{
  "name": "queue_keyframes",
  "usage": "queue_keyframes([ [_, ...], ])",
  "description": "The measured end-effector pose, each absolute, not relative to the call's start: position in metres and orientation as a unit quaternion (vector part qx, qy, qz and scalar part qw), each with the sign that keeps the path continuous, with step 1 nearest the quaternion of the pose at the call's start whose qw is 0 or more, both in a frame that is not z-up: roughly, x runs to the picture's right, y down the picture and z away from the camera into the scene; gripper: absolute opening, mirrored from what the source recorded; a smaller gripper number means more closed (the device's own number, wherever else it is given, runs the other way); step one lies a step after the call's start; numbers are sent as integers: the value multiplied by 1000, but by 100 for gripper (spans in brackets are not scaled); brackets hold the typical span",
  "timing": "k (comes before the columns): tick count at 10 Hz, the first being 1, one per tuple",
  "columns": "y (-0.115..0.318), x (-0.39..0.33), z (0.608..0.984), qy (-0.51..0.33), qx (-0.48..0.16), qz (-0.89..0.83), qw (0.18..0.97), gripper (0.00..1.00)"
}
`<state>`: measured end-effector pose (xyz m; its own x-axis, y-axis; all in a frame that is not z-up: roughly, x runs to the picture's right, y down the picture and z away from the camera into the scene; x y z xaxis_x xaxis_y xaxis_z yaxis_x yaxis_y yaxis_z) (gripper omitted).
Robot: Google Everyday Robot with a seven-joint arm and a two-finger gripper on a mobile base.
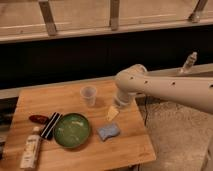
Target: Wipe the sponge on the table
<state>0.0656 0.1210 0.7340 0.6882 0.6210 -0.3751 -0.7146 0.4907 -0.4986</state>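
Observation:
The blue-grey sponge [109, 132] lies flat on the light wooden table [60, 101], near its right front and just right of the green bowl. My gripper [112, 113] hangs at the end of the white arm reaching in from the right. It points down, some way above and behind the sponge, and does not touch it. Its pale fingers hold nothing and look open.
A green bowl [72, 130] sits at the table's front middle, a clear plastic cup [88, 95] behind it. A black striped bar [50, 125], a red object [38, 119] and a white bottle [31, 148] lie on the left. The table's right edge is close to the sponge.

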Motion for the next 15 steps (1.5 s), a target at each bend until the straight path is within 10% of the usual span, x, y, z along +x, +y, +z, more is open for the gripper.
queue_keyframes([
  [15,204,60,819,90,-369,402,833,80],
])
